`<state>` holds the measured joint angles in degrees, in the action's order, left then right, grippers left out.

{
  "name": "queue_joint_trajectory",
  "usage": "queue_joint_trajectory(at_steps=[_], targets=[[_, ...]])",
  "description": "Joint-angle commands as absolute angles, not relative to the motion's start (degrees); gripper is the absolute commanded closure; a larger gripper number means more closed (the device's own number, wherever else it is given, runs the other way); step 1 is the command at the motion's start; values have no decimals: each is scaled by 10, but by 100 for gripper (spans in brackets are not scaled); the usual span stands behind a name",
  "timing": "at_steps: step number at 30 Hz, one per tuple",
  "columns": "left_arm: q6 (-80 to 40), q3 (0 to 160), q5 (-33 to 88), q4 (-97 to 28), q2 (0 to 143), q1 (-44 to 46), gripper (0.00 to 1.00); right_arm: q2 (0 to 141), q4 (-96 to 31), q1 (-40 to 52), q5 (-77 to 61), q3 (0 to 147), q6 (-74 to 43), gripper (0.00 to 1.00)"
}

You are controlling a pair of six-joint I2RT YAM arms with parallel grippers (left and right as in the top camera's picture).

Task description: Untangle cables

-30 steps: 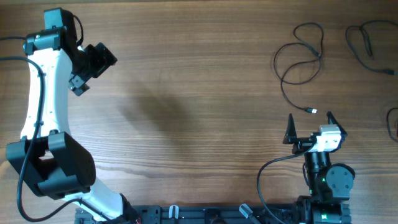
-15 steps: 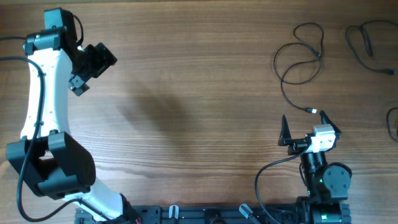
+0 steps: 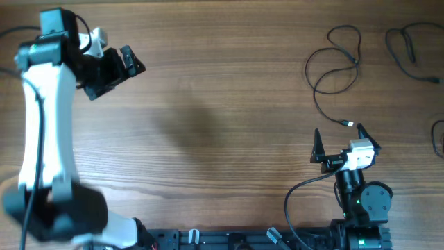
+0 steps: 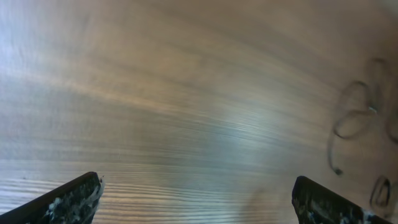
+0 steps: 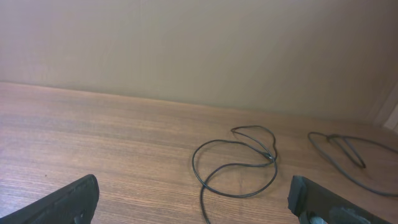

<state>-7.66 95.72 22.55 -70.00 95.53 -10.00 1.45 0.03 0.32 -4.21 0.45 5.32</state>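
- Right gripper (image 3: pixel 340 137): jaws spread wide, nothing between them; its wrist view shows a looped cable on the wood beyond the two fingers.
- Ahead of the right gripper, toward the far edge of the table (image 3: pixel 222 104), lies the nearest cable (image 3: pixel 356 61), a loose looped strand that is not tied to any other cord.
- The small plug end of that cable trails back toward the right gripper and stops just short of its fingertips, slightly to the outer side.
- From the plug the strand runs away from the right gripper, so its long axis lies roughly in line with the reach.
- Further out from the right gripper, toward the far right corner, sits a second cable (image 3: pixel 409 47), well apart from the first.
- A third cable (image 3: pixel 435 133) shows only as an arc at the table edge, level with the right gripper on its outer side.
- Left gripper (image 3: pixel 136 59): also fully spread and holding nothing, far across the table from the right gripper and from every cord.
- Judgement: the right arm is much the nearer, and a short push forward onto the plug end looks like the natural next move.
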Motion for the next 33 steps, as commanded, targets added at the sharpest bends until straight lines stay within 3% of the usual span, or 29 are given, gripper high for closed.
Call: queue_joint_trajectory(at_steps=[1,14,27,33], targets=[[-16,947,255,-703,803,-78,0,17,1,6,-34,3,60,0],[-4,771,171,-730,394,-62,0,17,1,6,-34,3,60,0],[-4,769,171,-859,198,-57,0,17,1,6,-34,3,60,0],[-4,769,171,-892,122,-6,0,17,1,6,-34,3,60,0]])
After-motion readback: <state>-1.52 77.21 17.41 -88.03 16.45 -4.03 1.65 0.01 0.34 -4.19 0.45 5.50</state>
